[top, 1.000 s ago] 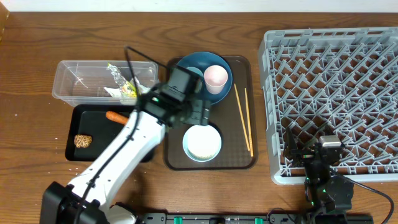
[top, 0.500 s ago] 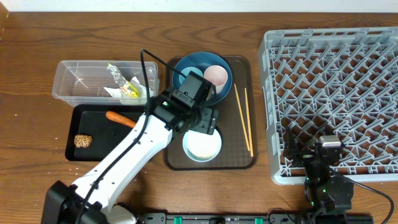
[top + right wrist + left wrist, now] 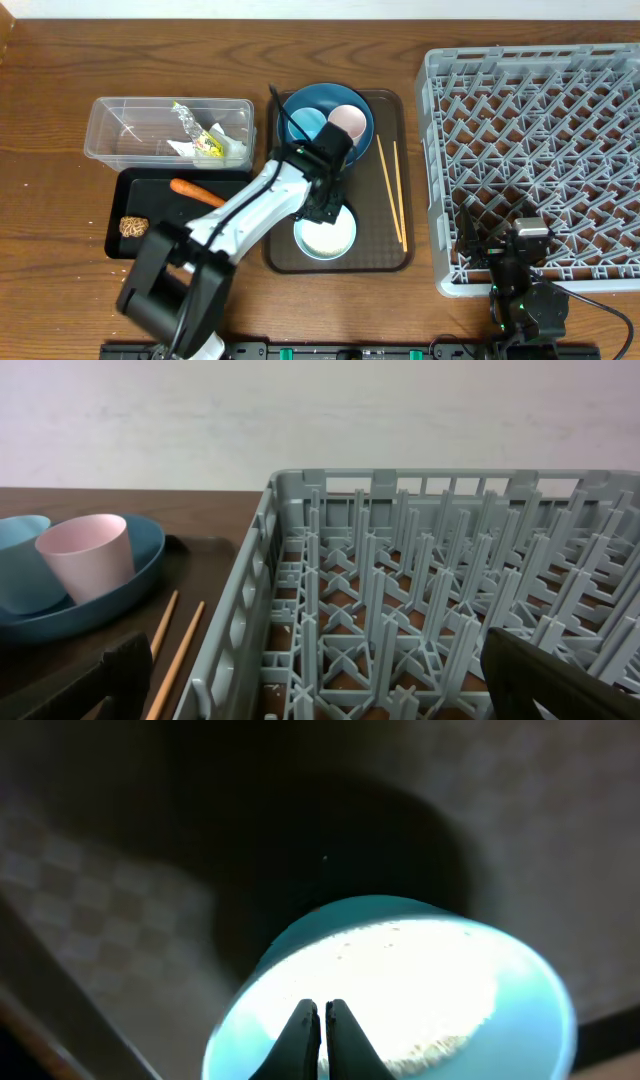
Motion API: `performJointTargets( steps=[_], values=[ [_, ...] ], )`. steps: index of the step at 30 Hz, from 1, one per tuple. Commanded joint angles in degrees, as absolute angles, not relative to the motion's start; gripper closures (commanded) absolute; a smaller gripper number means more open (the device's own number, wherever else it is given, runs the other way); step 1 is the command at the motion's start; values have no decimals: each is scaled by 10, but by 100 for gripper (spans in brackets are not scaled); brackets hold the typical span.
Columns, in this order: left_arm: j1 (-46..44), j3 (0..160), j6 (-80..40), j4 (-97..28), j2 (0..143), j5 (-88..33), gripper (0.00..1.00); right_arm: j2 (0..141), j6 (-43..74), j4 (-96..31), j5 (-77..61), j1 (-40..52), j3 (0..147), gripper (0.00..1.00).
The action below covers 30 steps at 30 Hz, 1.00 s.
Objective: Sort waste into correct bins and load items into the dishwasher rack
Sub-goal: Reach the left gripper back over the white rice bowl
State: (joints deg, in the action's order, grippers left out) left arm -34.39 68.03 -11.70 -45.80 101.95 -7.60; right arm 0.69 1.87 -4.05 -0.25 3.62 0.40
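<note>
Left claw (image 3: 322,1020) pinched shut low in bowl (image 3: 555,1020), near rice (image 3: 440,1048); grip unconfirmed. Advise straight lift, bowl undisturbed. Right claw (image 3: 315,660) wide, idle.

light blue bowl (image 3: 325,238) holding rice grains (image 3: 440,1045), pink cup (image 3: 347,122) upright on blue plate (image 3: 322,93)

Overhead: fixed, looking straight down on the whole table (image 3: 60,60). Left wrist: very close, aimed down into the light blue bowl (image 3: 420,980). Right wrist: low and level, facing across the rack (image 3: 420,610) toward the blue plate (image 3: 140,575); overhead shares all 3.
</note>
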Motion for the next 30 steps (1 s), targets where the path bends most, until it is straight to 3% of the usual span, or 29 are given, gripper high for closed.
performJointTargets(
  steps=[1, 30],
  values=[
    [-344, 692, -107, -457, 1032, -78, 94, 4, 12, -43, -3, 21, 3, 1],
    [-342, 684, -107, -371, 1038, 116, 94, 4, 12, -43, -3, 21, 3, 1]
  ],
)
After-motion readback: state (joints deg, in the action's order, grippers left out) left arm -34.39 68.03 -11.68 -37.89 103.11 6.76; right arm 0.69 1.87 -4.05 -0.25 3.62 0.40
